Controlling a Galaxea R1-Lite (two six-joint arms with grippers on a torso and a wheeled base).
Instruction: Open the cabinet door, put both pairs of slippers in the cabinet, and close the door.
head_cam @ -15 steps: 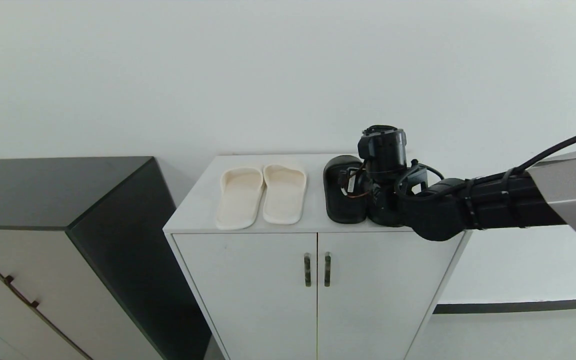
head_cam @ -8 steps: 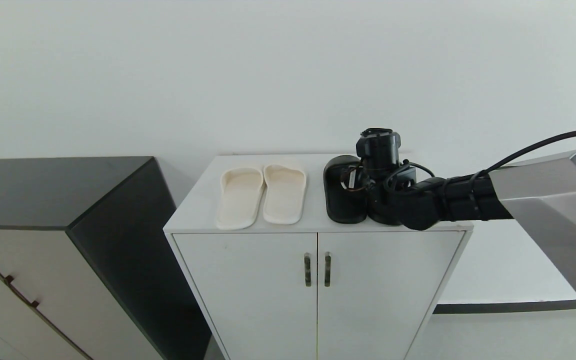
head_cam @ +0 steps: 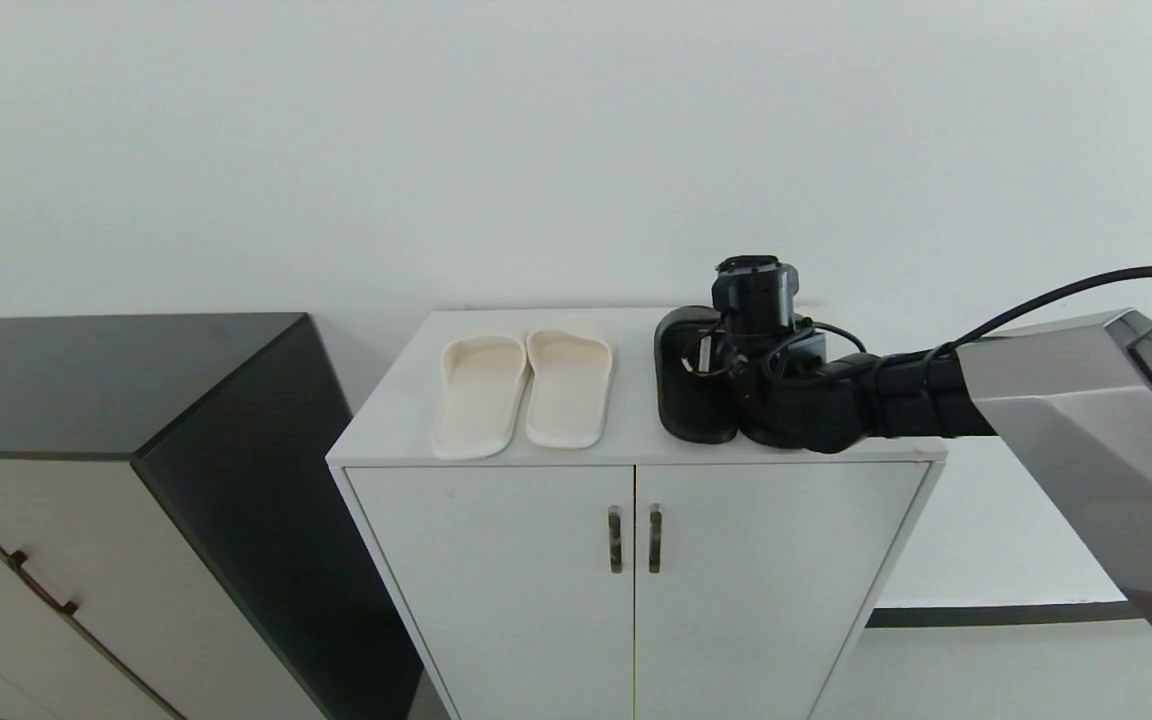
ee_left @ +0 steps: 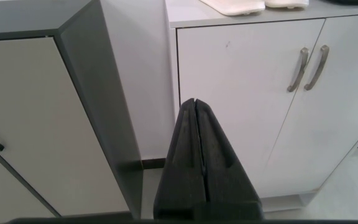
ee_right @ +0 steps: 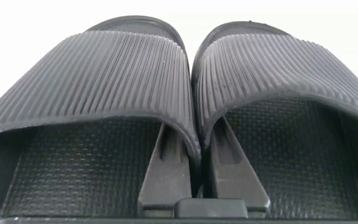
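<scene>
A white cabinet [head_cam: 496,590] stands with both doors closed, its two handles [head_cam: 634,540] side by side at the middle. On its top [head_cam: 396,410] lie a cream pair of slippers [head_cam: 524,392] on the left and a black pair of slippers [head_cam: 691,385] on the right. My right gripper [ee_right: 193,127] has one finger inside each black slipper and is shut on their two adjoining inner strap edges. My left gripper [ee_left: 196,102] hangs low in front of the cabinet, shut and holding nothing, facing the gap beside the left door [ee_left: 241,99].
A dark cabinet [head_cam: 116,380] with pale drawer fronts stands close to the white cabinet's left side. A plain wall runs behind both. To the right there is open floor with a dark baseboard [head_cam: 986,615].
My right arm has pushed farther in and its wrist has dropped a little. The black pair has shifted slightly to the right. The cream pair and the doors have not moved.
</scene>
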